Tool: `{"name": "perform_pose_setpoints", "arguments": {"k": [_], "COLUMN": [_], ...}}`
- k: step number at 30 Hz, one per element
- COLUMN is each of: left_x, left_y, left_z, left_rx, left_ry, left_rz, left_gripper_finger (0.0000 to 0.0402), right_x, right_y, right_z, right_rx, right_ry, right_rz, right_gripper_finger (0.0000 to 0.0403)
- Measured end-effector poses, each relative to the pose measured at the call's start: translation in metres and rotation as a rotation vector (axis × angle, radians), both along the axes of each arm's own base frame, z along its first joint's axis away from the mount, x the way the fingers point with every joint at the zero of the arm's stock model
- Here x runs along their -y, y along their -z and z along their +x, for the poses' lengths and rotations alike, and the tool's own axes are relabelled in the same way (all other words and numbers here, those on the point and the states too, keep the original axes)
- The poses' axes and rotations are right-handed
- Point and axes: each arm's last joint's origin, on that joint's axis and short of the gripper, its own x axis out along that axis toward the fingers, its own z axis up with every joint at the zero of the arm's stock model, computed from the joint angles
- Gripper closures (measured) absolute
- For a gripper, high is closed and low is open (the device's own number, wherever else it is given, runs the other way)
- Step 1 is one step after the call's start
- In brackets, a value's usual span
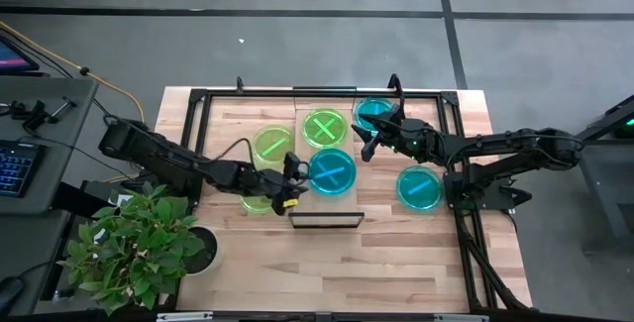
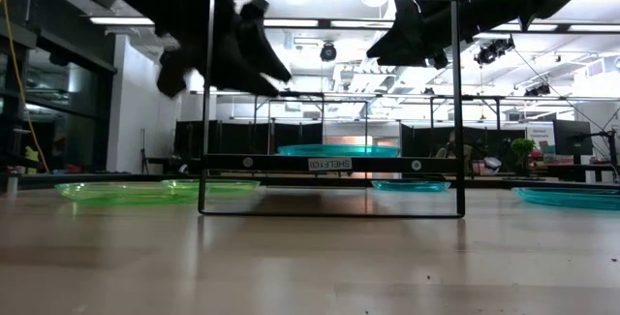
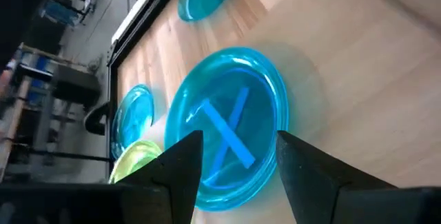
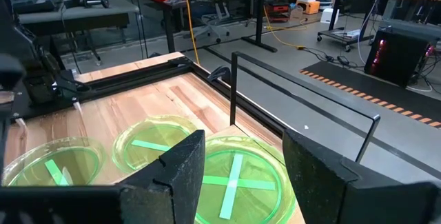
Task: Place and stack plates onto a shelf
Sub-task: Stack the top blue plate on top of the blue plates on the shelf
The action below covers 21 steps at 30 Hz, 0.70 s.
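The shelf point(image 1: 327, 213) is a narrow light-wood board with dark end bars, running near to far at the table's middle. A cyan plate point(image 3: 227, 131) lies flat on its near half and a yellow-green plate point(image 1: 324, 127) on its far half. My left gripper point(image 3: 238, 165) hovers open just left of and above the cyan plate, its fingers on either side of the plate's near rim, apart from it. My right gripper point(image 4: 241, 169) stands open above the shelf's far right side, facing the yellow-green plate point(image 4: 234, 176). In the low view the cyan plate point(image 2: 339, 149) rests on the raised shelf point(image 2: 329, 163).
Two yellow-green plates point(image 1: 272, 144) point(image 1: 258, 201) lie on the table left of the shelf, two cyan plates point(image 1: 373, 114) point(image 1: 419, 187) right of it. A black frame rail point(image 1: 198, 144) borders the table. A potted plant point(image 1: 149, 243) stands at the near left corner.
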Motion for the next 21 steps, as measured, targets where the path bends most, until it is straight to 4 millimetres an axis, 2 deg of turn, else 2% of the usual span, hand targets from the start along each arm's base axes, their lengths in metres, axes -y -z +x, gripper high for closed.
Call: {"name": "perform_pose_setpoints", "arguments": {"k": [5,9,15,21], "left_x": [-0.023,-0.048,-0.072,-0.080], "left_y": [-0.029,-0.038,-0.039,-0.031], "left_z": [-0.023,-0.048,-0.079,-0.096], "left_rx": [0.045,0.135,0.394,0.475], "left_ry": [0.018,0.039,0.033,-0.009], "left_rz": [-0.311,-0.508,-0.587,-0.612], "left_gripper_finger": [0.0231,0.0231,0.0231,0.0231], "right_x": [0.000,0.000,0.000,0.000], "right_y": [0.001,0.001,0.001,0.001], "right_z": [0.000,0.000,0.000,0.000], "right_rx": [-0.008,-0.013,-0.014,-0.015], "right_ry": [0.000,0.000,0.000,-0.001], "right_rz": [0.002,0.002,0.002,0.000], "right_gripper_finger": [0.0219,0.0219,0.0219,0.0219]}}
